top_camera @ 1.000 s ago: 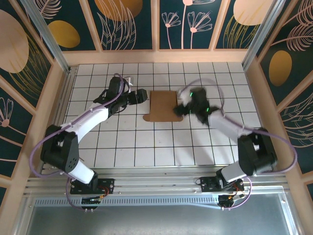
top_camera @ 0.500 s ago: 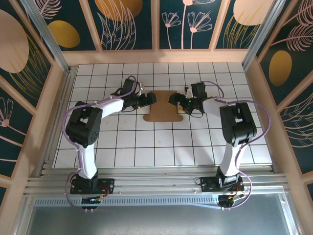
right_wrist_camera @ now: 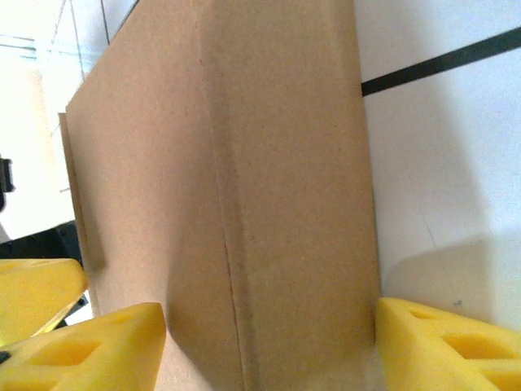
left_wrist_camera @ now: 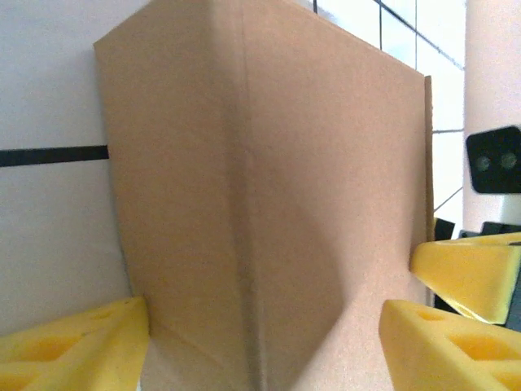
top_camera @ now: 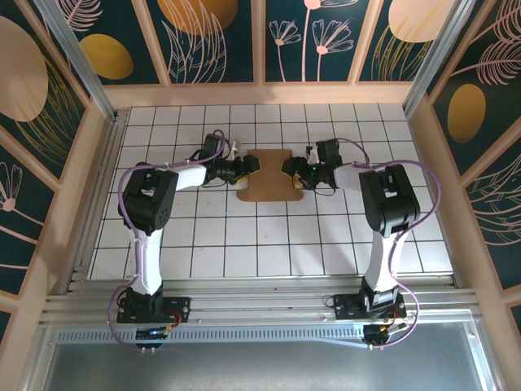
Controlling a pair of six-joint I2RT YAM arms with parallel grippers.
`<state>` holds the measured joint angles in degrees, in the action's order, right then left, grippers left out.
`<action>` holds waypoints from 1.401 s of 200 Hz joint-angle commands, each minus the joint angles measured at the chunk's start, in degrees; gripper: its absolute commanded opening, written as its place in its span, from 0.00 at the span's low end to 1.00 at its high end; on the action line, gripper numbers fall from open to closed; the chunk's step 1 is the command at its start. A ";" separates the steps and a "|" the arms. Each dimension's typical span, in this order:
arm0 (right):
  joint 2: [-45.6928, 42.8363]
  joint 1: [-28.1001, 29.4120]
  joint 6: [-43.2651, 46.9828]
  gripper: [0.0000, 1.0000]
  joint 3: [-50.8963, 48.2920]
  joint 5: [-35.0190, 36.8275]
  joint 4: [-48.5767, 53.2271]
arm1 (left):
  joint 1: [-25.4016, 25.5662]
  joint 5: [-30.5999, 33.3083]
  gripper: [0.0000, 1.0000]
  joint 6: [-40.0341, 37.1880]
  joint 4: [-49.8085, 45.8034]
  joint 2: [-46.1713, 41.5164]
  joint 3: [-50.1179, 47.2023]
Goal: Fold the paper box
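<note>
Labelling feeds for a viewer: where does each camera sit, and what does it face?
Top external: overhead behind the bases, looking down on the table; both arms, left gripper, right gripper.
Left wrist: faces the paper box close up; own yellow fingers.
Right wrist: faces the opposite side; own fingers.
Shared: the paper box.

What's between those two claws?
The paper box: the top view shows it between the left gripper and the right gripper, their tips at its side edges.

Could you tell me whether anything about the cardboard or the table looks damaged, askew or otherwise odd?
Nothing stands out. The paper box lies on the table, roughly square to its tile grid, with no tear or crumpling visible. The left gripper and right gripper meet its opposite side edges.
</note>
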<state>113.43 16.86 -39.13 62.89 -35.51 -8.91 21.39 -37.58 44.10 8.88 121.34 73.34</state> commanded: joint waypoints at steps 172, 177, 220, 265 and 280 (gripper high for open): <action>-3.52 2.15 -3.02 0.65 -5.11 -8.54 -9.29 | 2.17 2.65 0.71 1.70 -9.37 -8.63 7.02; -3.63 2.08 -2.80 0.65 -5.13 -8.41 -9.16 | 2.17 3.23 0.71 1.28 -9.44 -8.87 6.93; -12.44 1.28 2.15 0.70 -7.89 1.35 -7.45 | 2.17 10.37 0.70 -2.46 -12.61 -10.07 7.27; -27.45 6.48 16.99 0.79 -17.85 17.90 -12.63 | 2.17 -1.02 0.68 8.18 2.53 -7.60 4.01; -30.43 11.69 28.11 0.82 -18.05 26.77 -8.21 | 2.17 0.49 0.67 6.98 0.52 -7.77 4.56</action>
<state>87.24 21.91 -28.38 46.68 -24.14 -19.05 23.27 -34.74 48.51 5.93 113.03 78.24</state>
